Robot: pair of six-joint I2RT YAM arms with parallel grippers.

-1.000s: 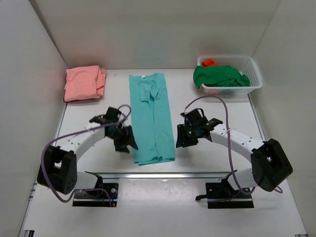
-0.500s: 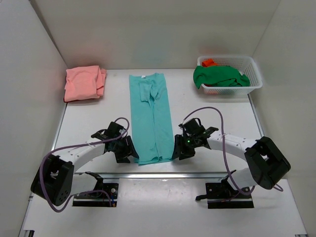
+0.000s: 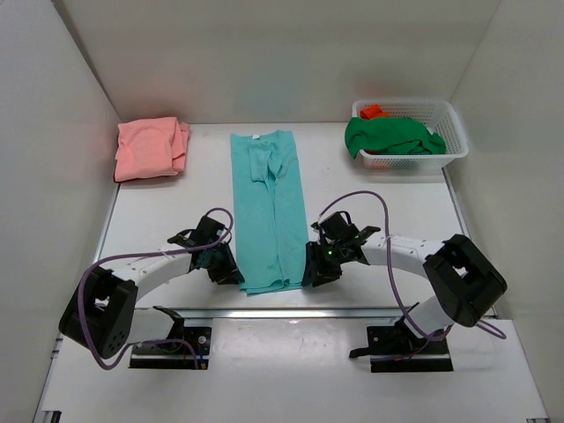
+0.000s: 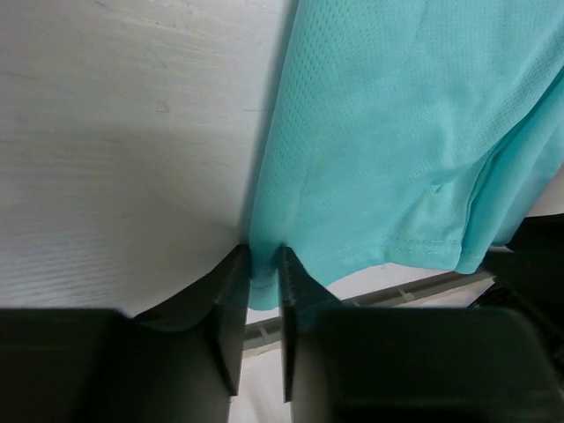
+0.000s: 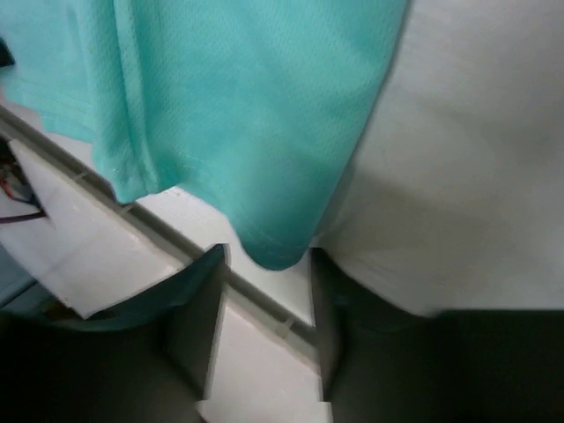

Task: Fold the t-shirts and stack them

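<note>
Up close, the left wrist view shows the left gripper drawn in to a narrow slot, its two black fingers nipping the near left corner of the teal cotton t-shirt. From above, that gripper is only a dark shape at the shirt's edge and the pinch is hidden.

The right wrist view shows the right gripper standing well apart, with the shirt's near right corner lying loose between the fingers. Neither pad presses on it. Overhead, this gripper sits just beside the same hem.

Only the top view takes in the rest. There are at least four shirts. The teal one lies as a long narrow strip down the middle of the white table. A folded salmon-pink cotton t-shirt sits well to the left of its far end. A dark green cotton t-shirt is heaped with an orange-red one in the one white plastic mesh basket, off to the right of that far end.

The two arms lie low, elbows out. Each forearm angles inward to the teal shirt's near end, one on each side.
</note>
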